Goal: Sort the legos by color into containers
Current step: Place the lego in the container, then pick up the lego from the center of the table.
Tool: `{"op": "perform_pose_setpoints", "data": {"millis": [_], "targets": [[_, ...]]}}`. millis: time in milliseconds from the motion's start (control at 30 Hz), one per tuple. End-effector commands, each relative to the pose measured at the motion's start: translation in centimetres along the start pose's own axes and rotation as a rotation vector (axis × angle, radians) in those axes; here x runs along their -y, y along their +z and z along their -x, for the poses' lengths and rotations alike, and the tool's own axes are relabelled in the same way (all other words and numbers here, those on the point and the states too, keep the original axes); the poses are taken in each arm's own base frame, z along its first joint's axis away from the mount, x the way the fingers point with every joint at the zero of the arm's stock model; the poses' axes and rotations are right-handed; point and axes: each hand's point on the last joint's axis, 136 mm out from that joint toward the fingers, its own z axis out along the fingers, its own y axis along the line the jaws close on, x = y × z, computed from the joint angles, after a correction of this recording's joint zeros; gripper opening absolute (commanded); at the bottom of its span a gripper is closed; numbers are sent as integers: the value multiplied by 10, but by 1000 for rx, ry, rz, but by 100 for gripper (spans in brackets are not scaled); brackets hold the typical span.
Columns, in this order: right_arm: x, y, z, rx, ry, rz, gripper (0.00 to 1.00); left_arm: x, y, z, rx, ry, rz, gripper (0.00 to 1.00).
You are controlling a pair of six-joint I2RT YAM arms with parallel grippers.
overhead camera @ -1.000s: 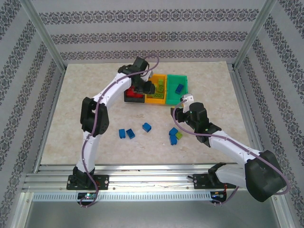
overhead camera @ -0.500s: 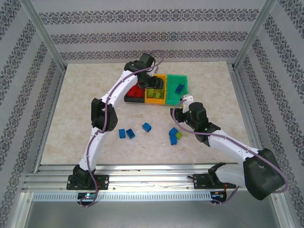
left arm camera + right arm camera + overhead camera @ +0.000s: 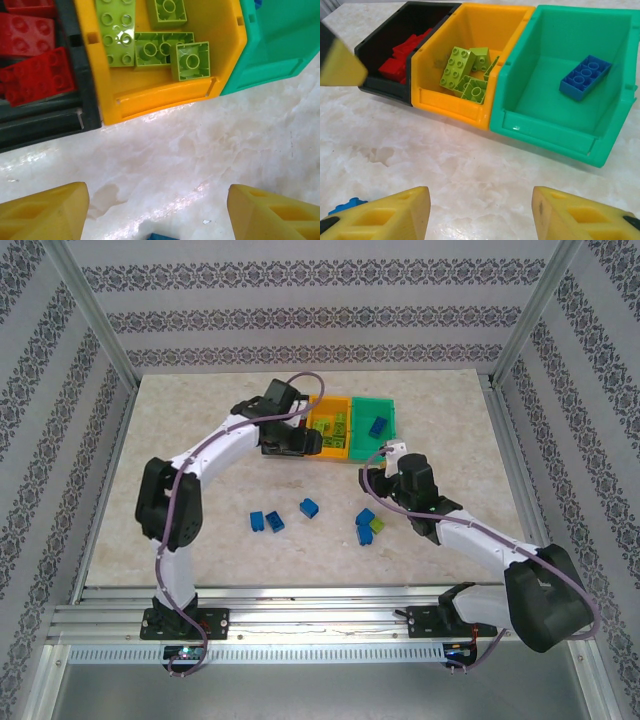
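Observation:
The three joined containers stand at the table's far middle. The black bin holds red legos, the orange bin holds several lime legos, and the green bin holds one blue lego. My left gripper hovers open and empty over bare table just in front of the black and orange bins. My right gripper is also open and empty, low over the table in front of the orange and green bins.
Loose legos lie on the near table: two blue ones together, one blue, and two blue beside a lime one under my right arm. The marble table is fenced by patterned panels.
My left gripper went from shut to open over the bins, then drew back to the table just in front of them. My right arm has hardly moved.

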Motion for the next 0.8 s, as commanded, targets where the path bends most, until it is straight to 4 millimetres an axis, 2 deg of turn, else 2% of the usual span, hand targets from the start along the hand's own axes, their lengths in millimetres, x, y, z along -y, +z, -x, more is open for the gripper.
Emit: {"op": "perform_pose_setpoints", "data": {"millis": [0, 67, 133, 233, 400, 633, 767], "targets": [[-3, 0, 14, 20, 39, 35, 57, -10, -21, 21, 121, 3, -44, 74], [-5, -2, 14, -6, 47, 62, 57, -16, -28, 19, 116, -32, -50, 74], [-7, -5, 10, -53, 59, 73, 57, -11, -37, 20, 114, -56, -91, 74], [-9, -14, -13, -143, 129, 84, 57, -4, -44, 16, 91, -64, -120, 75], [0, -35, -63, -315, 266, 30, 57, 0, -45, 5, 23, -69, -137, 75], [3, -58, -99, -460, 370, -26, 59, -5, -38, -3, -4, -56, -128, 75], [7, -66, -120, -547, 397, -67, 60, -4, -42, -4, -10, -47, -132, 76]]}}
